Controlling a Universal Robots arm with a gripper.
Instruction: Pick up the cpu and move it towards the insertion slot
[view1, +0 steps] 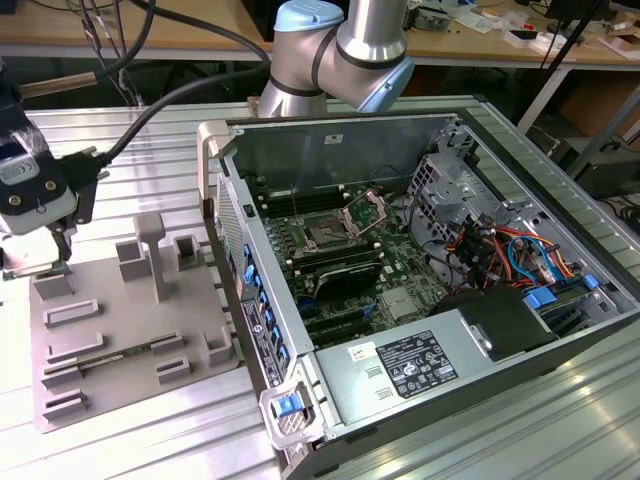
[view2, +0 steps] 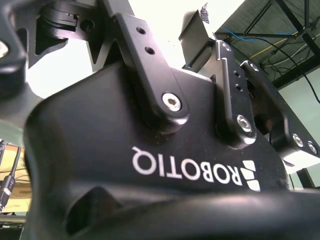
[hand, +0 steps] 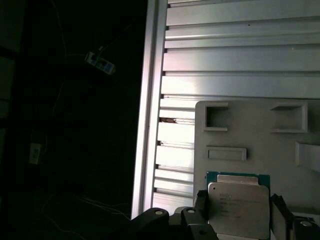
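Note:
The cpu (hand: 237, 207), a flat square chip with a silvery top and a green edge, sits between my gripper's two dark fingers (hand: 201, 200) in the first wrist view. The fingers press against its two opposite sides, just over the grey plastic fixture (hand: 250, 135). In the exterior view my gripper (view1: 50, 255) hangs over the fixture's far corner (view1: 60, 290), at the exterior view's left. The insertion slot (view1: 327, 235), a square socket with a dark centre and a raised metal bracket, lies on the motherboard inside the open computer case, well to the exterior view's right of the gripper.
The open computer case (view1: 400, 380) fills the exterior view's right half, its tall side wall (view1: 250, 300) standing between fixture and motherboard. Upright posts (view1: 150, 245) rise from the fixture. A thick cable (view1: 150, 110) runs to the wrist. The ribbed metal table's edge (hand: 150, 125) is close by.

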